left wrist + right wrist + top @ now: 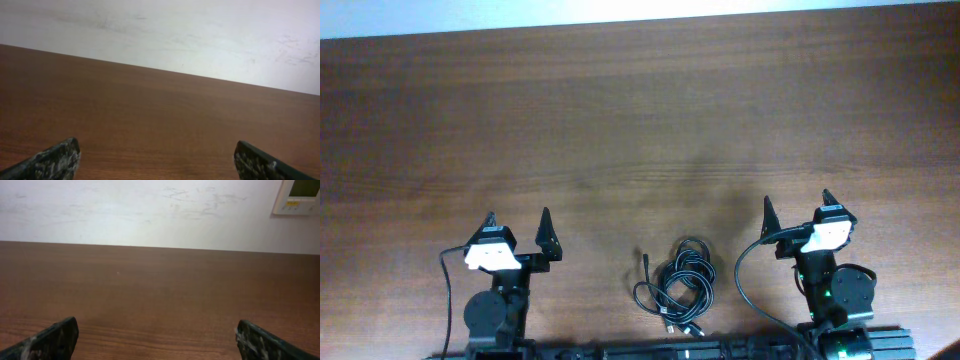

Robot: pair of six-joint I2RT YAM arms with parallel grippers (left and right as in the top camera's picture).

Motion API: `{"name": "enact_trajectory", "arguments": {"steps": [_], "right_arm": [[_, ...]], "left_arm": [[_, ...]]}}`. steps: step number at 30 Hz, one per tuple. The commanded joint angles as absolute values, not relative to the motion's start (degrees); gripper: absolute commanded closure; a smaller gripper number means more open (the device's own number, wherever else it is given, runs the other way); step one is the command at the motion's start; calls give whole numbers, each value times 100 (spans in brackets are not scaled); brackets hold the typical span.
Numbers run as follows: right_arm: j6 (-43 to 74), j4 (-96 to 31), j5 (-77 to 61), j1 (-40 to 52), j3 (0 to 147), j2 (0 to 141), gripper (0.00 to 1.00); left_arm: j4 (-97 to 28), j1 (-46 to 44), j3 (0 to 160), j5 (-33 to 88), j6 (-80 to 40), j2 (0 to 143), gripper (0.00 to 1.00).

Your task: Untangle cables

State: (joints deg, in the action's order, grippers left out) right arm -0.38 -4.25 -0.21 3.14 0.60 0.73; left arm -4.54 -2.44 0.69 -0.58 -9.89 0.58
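while the left gripper (518,215) and right gripper (797,198) hung wide and empty, flanking the cables (677,285), a coarse pinch risked catching several loops and tightening the tangle.

The table (640,120) is smooth brown wood grain with a soft sheen; the cables (682,285) on it look slick black plastic.

left claw (517,222): fingers spread wide, empty | right claw (797,204): fingers spread wide, empty
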Motion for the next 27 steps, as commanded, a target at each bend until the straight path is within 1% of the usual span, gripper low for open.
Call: {"name": "enact_trajectory", "arguments": {"steps": [1, 7, 12, 15, 19, 20, 22, 24, 27], "right_arm": [[-34, -458, 71, 292, 32, 32, 1], [-34, -458, 71, 292, 32, 32, 1], [-34, -458, 71, 292, 32, 32, 1], [-34, -458, 71, 292, 32, 32, 1], [-34, -458, 71, 292, 34, 32, 1], [-34, -458, 71, 292, 34, 32, 1], [-34, -458, 71, 292, 34, 32, 1], [-34, -458, 71, 292, 32, 32, 1], [-34, -458, 71, 292, 32, 32, 1]], "left_arm": [[-484, -207, 54, 27, -969, 36, 1], [-943, -207, 395, 27, -930, 36, 1], [-1621, -207, 1131, 30, -832, 64, 1], [-2043, -207, 1806, 117, -775, 408, 1], [-2329, -207, 2899, 781, -318, 1448, 1], [-2532, -207, 3295, 1004, -270, 1964, 1], [-3035, -209, 3938, 1402, -259, 2838, 1], [-3798, -209, 4724, 1887, 91, 3822, 1], [-4956, -379, 5946, 1914, 545, 5262, 1]]}}
